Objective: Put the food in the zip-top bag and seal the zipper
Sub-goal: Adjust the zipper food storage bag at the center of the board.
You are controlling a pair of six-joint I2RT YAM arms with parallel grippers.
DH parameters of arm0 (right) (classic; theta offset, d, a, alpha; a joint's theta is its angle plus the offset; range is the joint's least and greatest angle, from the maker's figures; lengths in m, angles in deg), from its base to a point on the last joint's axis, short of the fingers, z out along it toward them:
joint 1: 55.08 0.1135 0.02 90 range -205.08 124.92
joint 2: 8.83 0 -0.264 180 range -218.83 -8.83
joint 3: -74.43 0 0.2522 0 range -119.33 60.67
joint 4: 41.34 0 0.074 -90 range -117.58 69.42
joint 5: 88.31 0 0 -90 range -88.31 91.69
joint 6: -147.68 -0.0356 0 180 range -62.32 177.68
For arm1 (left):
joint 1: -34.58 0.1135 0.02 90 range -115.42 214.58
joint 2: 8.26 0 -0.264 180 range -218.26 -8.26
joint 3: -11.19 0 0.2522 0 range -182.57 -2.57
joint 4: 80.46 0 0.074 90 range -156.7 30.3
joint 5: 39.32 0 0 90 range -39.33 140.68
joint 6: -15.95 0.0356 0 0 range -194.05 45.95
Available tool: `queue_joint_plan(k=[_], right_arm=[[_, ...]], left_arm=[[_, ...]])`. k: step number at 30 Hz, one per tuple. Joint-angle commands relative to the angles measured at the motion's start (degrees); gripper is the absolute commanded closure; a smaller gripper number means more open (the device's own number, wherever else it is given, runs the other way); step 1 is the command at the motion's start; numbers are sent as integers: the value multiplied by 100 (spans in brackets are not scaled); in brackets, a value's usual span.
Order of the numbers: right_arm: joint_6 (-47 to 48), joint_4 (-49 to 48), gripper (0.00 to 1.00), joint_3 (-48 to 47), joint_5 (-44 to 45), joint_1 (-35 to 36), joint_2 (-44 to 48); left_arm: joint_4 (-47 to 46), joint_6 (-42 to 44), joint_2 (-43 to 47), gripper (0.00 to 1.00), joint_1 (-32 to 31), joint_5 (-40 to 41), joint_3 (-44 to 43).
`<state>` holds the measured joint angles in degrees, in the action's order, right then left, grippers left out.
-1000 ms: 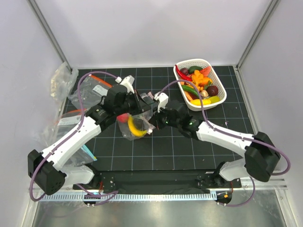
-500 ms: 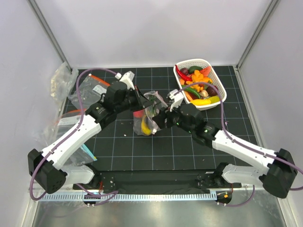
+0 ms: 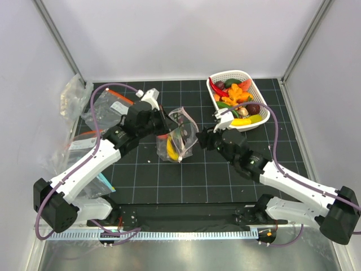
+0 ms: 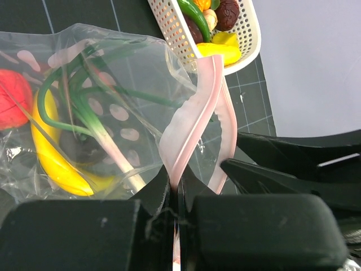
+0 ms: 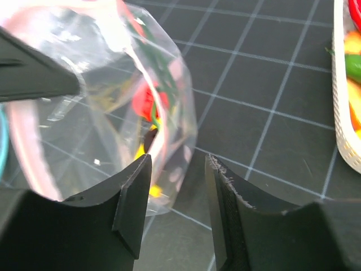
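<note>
The zip-top bag (image 3: pixel 183 134) hangs clear and floppy in mid-table, mouth open. It holds a yellow banana (image 4: pixel 53 158), a red strawberry (image 4: pixel 14 104), a green spring onion (image 4: pixel 84 116) and a dark piece. My left gripper (image 3: pixel 168 125) is shut on the pale pink zipper (image 4: pixel 197 107) and holds the bag up; in the left wrist view (image 4: pixel 176 189) the strip runs between the jaws. My right gripper (image 3: pixel 201 138) is open and empty, just right of the bag (image 5: pixel 113 96), not touching it. More food fills the white basket (image 3: pixel 260 108).
Clear bags with orange-red zipper strips (image 3: pixel 107 104) lie at the back left, and a crumpled bag (image 3: pixel 73 96) sits against the left wall. The basket rim shows in the right wrist view (image 5: pixel 344 113) and in the left wrist view (image 4: pixel 248 45).
The bag has stayed about where it was, held by my left gripper. My right gripper has drawn back to the right, away from the bag.
</note>
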<state>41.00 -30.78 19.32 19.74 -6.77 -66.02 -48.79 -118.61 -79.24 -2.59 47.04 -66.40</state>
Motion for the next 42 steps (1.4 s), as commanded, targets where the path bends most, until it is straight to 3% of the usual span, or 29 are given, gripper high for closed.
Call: queue_joint_plan(k=[1,4,6,7,8,13,16,19,22,27,31,33,37,42], right_arm=[[-71,100,51,-330,393,11,-231],[-71,162,57,-471,34,11,-556],[-71,162,74,-567,-72,11,-697],[-71,214,91,-620,-82,11,-723],[-37,337,98,-682,-38,20,-697],[25,2020,99,-1761,1689,20,-276],[104,2795,99,-2701,2140,11,-100],[192,3097,99,-3720,2020,11,-143],[210,3203,99,-4126,1756,20,-362],[245,3151,99,-4084,1396,99,-907],[297,2747,99,-3724,956,117,-1171],[280,2667,99,-3662,929,108,-1163],[280,2570,99,-3592,955,108,-988],[306,2579,99,-3512,1157,108,-811]], left_arm=[[-332,105,146,96,-10,13,20],[-341,96,129,96,-19,-111,11],[-289,114,102,96,-19,-119,-41],[-210,122,24,95,-27,-128,-94],[-105,175,-38,95,-27,-111,-312],[213,-88,-495,95,-168,-610,-946],[151,-316,-978,95,-475,-1234,-1385],[-41,-615,-1461,96,-669,-2094,-1685],[-323,-818,-1577,97,-643,-2721,-1711],[-201,-651,-701,96,-134,-1897,-1211],[169,-450,407,97,122,305,-589],[186,-361,838,97,122,924,-455],[370,-177,1341,96,105,1287,-533],[178,-264,798,96,-45,603,-630]])
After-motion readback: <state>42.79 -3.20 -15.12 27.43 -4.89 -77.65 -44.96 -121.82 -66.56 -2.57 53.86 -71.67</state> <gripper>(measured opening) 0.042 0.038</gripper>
